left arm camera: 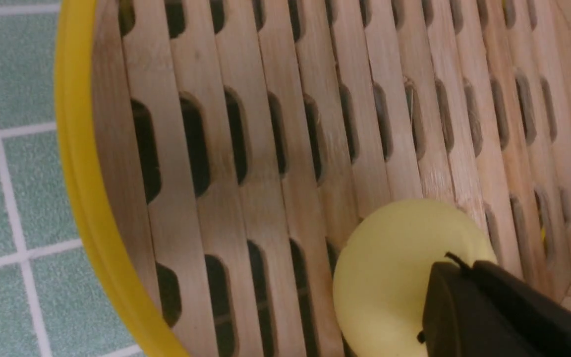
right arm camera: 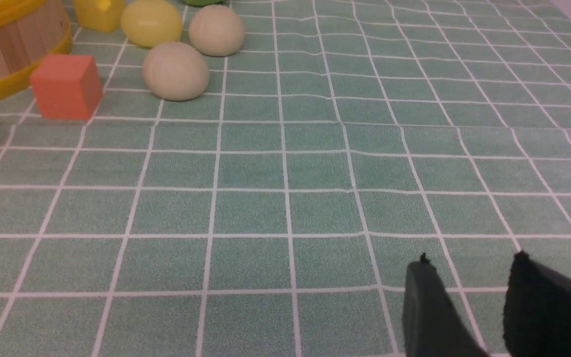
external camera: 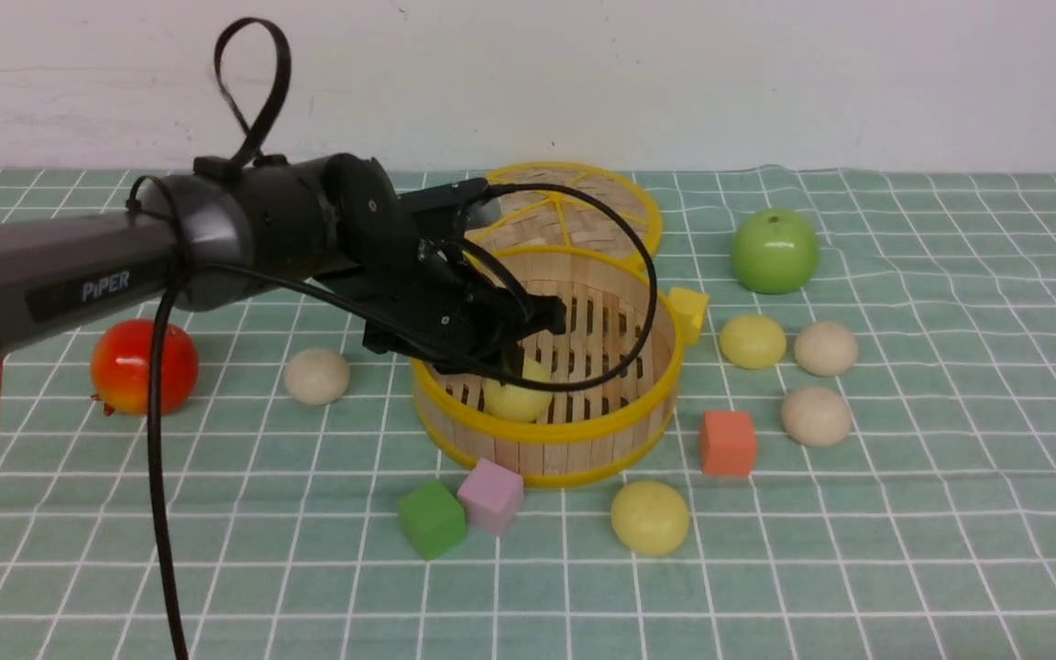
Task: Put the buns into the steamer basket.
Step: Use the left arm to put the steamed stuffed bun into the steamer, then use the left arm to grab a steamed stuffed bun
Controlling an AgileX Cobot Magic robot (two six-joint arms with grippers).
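Six buns show in the front view. One pale yellow bun [external camera: 517, 401] lies inside the steamer basket [external camera: 583, 438], on the slatted floor close to the near-left wall. The other five sit out on the bench [external camera: 950, 550], which has a green checked cloth over it.

- A beige bun [external camera: 316, 375] is left of the basket, between it and the red fruit [external camera: 143, 367].
- A second yellow bun [external camera: 752, 341] and a second beige bun [external camera: 825, 348] sit side by side right of the basket. A third beige bun [external camera: 816, 416] is just nearer than those two.
- A third yellow bun [external camera: 649, 518] is in front of the basket, right of the cubes.

The left arm [external camera: 79, 275] reaches in from the left, over the basket rim. The left fingers [left arm camera: 488, 307] are closed together and grip nothing. In the wrist view their dark tips overlap the yellow bun in the basket. I cannot tell whether they touch it or hang just above.

The right fingers [right arm camera: 429, 312] appear only in their own wrist view. They stand partly apart with nothing between them, low over bare cloth and well apart from the orange cube [external camera: 728, 443] and the beige buns.

The woven lid [external camera: 583, 197] lies behind the basket, its near edge hidden by the rim. The green apple [external camera: 774, 249] is to the right of the lid. A yellow cube [external camera: 688, 312] is just beside the basket's right wall. The pink cube [external camera: 489, 495] and green cube [external camera: 432, 518] touch each other at the basket's front left.
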